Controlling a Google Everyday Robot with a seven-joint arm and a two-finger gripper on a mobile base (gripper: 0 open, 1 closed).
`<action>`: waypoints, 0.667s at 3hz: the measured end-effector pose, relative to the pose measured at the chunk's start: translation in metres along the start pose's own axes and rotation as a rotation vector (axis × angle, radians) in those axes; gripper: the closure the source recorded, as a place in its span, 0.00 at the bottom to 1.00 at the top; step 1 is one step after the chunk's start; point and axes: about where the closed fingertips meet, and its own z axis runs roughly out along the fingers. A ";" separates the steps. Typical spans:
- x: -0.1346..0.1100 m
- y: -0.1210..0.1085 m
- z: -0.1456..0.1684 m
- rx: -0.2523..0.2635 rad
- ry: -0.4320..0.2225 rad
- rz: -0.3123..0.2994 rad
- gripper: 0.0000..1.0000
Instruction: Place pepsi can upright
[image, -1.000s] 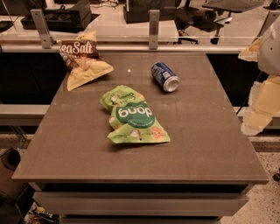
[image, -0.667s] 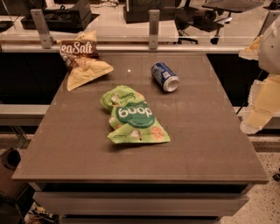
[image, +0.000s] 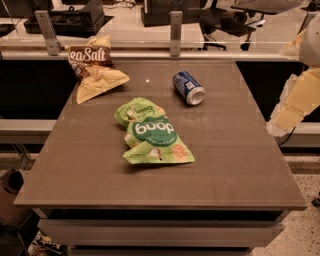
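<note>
Gripper: the gripper (image: 284, 118) hangs off the table's right edge, at about 3 o'clock from the table's middle, above the gap beside it and touching nothing
Gripper state: it is spread wide open; it carries nothing that can be seen
Can: the can (image: 188, 87) lies on its side at about 1 o'clock on the table (image: 225, 165), one silver end turned toward 5 o'clock, well apart from the gripper
Nearest neighbours: one green snack bag lies near the middle, at about 8 o'clock from the can and clear of it; a sea-salt chip bag (image: 95, 67) sits at 11 o'clock by the far edge
Step in hand: the approach, as I judge it; the can has not been grasped and not stood up
Next move: swing toward 10 o'clock from the gripper's place, come down across the can's round body, then lift and tip it onto one flat end
Risk: a nudge could roll it
</note>
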 end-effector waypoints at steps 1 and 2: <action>-0.013 -0.010 0.002 0.008 -0.005 0.120 0.00; -0.034 -0.018 0.009 0.037 0.026 0.233 0.00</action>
